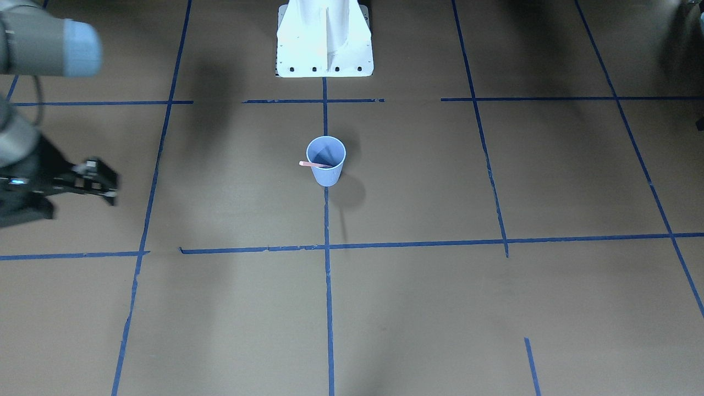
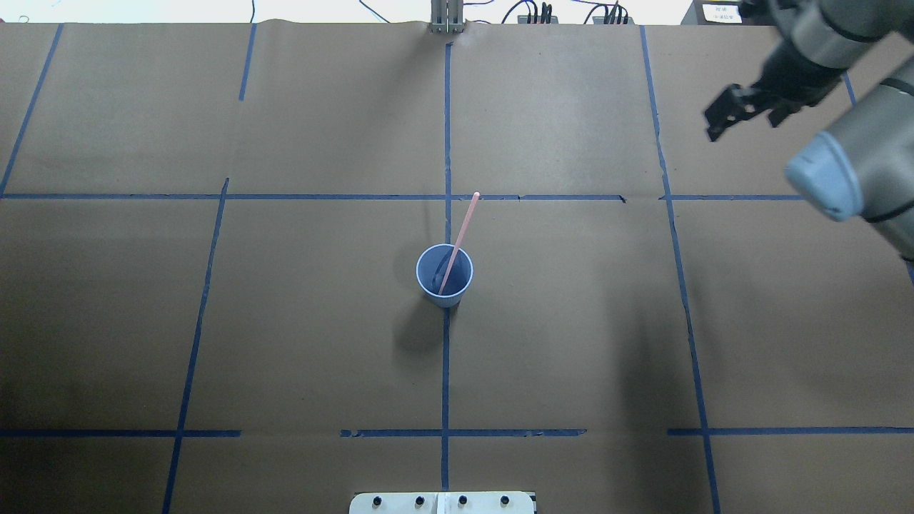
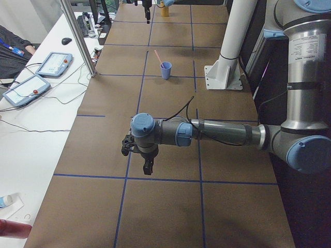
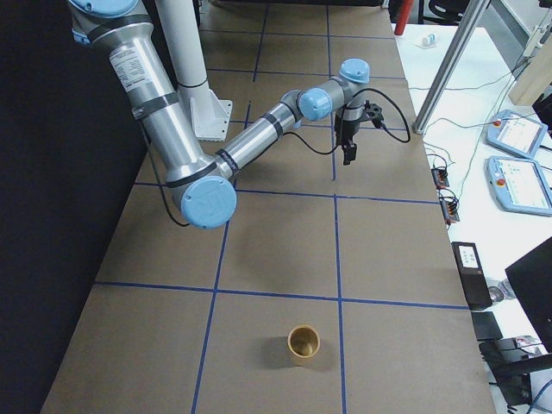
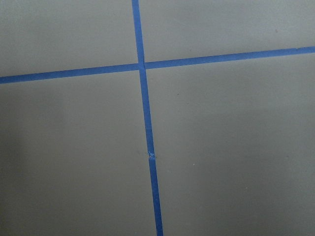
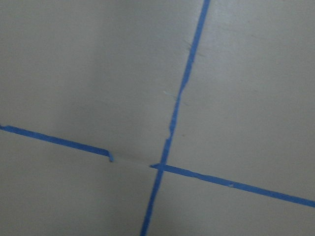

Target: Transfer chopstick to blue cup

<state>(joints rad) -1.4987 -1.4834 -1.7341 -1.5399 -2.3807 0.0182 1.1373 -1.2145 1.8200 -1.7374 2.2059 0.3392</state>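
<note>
— Pale pink is being shown by the chopstick point(image 2: 460, 239), and it is being held up by nothing but the blue cup point(image 2: 451, 298). Its low end is being kept inside, and its top is being leaned out over the rim.

— How is it being judged to handle?

— It is being judged as light, stiff and very thin, so easy to roll or let slip. The bare upper half is being picked as the best place to pinch. The cup is being judged as light too, and easy to tip.

— And the grippers?

— The right gripper point(image 2: 741, 121) is being held well apart from the cup. Its fingers are seemingly being spread wide, with nothing between them. The left gripper point(image 3: 140, 155) is being held wide open too, with nothing between its fingers.

— The table?

— Brown paper point(image 2: 285, 321) is being crossed by blue tape lines point(image 2: 445, 371). A tan cup point(image 4: 303, 343) is being left far off, and tablets point(image 3: 54, 63) are being kept on a white bench point(image 3: 46, 129).
</note>
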